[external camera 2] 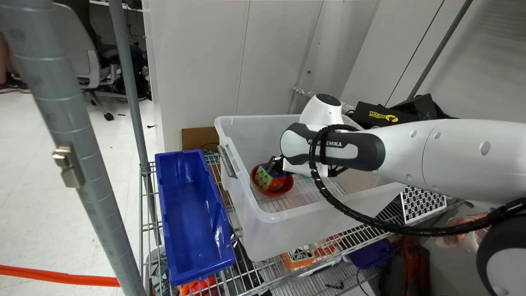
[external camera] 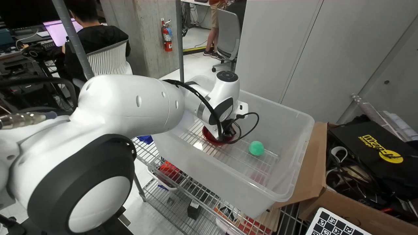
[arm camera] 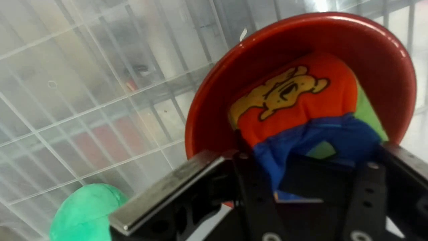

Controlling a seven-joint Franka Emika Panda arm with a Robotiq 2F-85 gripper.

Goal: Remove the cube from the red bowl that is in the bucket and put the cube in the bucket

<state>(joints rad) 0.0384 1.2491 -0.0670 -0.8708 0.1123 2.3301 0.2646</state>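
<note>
The bucket is a translucent white tub [external camera: 298,153] [external camera 2: 283,234] on a wire rack. The red bowl [external camera: 209,135] [external camera 2: 273,193] [arm camera: 214,90] sits on its floor. The multicoloured cube [external camera 2: 263,179] [arm camera: 297,113] is in the bowl, tilted, with red, blue and green faces and a yellow figure; in an exterior view the arm hides it. My gripper [external camera 2: 274,164] [arm camera: 312,152] reaches down into the bowl, fingers apart on either side of the cube's blue side. The cube looks creased between them. The dark fingers press on the cube.
A small green ball [external camera: 256,148] [arm camera: 88,214] lies on the tub floor beside the bowl. A blue bin [external camera 2: 189,213] stands beside the tub. A cardboard box [external camera: 316,163] with cables is at the tub's opposite end. The tub's rim and walls surround my wrist.
</note>
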